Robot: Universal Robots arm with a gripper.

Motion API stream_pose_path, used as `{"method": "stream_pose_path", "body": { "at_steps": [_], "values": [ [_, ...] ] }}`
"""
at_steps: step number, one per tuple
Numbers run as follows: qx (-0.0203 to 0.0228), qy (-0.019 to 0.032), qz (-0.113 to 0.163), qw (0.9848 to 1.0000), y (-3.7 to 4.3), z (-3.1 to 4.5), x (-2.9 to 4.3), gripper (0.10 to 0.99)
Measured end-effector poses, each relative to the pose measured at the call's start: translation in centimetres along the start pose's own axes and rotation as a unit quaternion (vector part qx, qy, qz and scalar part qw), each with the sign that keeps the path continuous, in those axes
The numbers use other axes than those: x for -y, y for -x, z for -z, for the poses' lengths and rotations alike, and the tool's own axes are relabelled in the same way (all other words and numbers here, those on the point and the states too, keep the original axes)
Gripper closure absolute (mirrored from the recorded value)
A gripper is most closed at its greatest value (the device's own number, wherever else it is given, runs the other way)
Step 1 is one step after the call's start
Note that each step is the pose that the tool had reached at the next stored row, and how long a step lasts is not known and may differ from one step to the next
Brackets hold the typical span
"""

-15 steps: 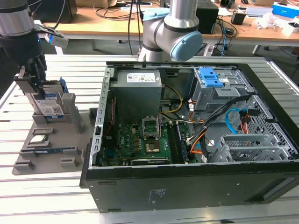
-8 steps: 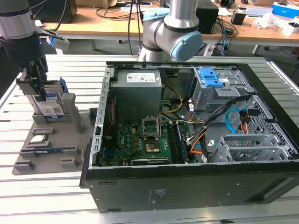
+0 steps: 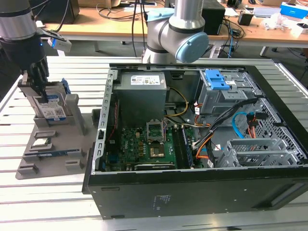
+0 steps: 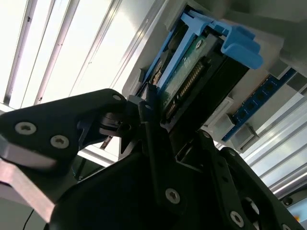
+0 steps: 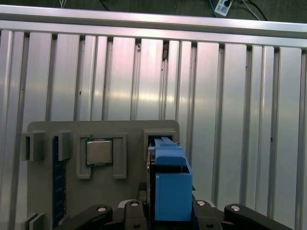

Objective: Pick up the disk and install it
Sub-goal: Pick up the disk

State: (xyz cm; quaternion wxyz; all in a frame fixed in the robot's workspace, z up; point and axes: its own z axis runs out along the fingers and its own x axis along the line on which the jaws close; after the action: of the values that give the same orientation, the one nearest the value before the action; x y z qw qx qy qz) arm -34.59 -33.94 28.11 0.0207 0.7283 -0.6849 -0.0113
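Observation:
The disk (image 3: 52, 109) stands on edge in a slot of the grey holder (image 3: 79, 126) at the exterior view's left, its white-and-blue label facing out. My gripper (image 3: 42, 90) comes down over its top edge with a finger on each side, shut on the disk, which still sits in the slot. In the second wrist view the disk (image 4: 192, 72) shows its green board, connector and blue carrier between my fingers (image 4: 147, 112). The first wrist view has the blue carrier of the disk (image 5: 170, 187) rising from the holder (image 5: 129, 132).
A square silver processor chip (image 3: 42, 142) and a blue memory stick (image 3: 54, 154) lie in the holder's other pockets. The open computer case (image 3: 192, 179) fills the exterior view's right, with a grey drive cage topped by a blue latch (image 3: 217, 79). A ribbed aluminium table (image 3: 48, 202) carries everything.

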Motion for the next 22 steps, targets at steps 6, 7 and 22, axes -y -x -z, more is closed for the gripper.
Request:
{"method": "stream_pose_path", "body": {
  "at_steps": [6, 7, 22],
  "values": [
    [-0.0004, 0.0, 0.0, 1.0, 0.0, 0.0, 0.0, 0.725],
    [-0.0004, 0.0001, 0.0, 1.0, 0.0, 0.0, 0.0, 0.725],
    [-0.0006, 0.0001, 0.0, 1.0, 0.08, 1.94, -0.08, 0.725]
  ]
}}
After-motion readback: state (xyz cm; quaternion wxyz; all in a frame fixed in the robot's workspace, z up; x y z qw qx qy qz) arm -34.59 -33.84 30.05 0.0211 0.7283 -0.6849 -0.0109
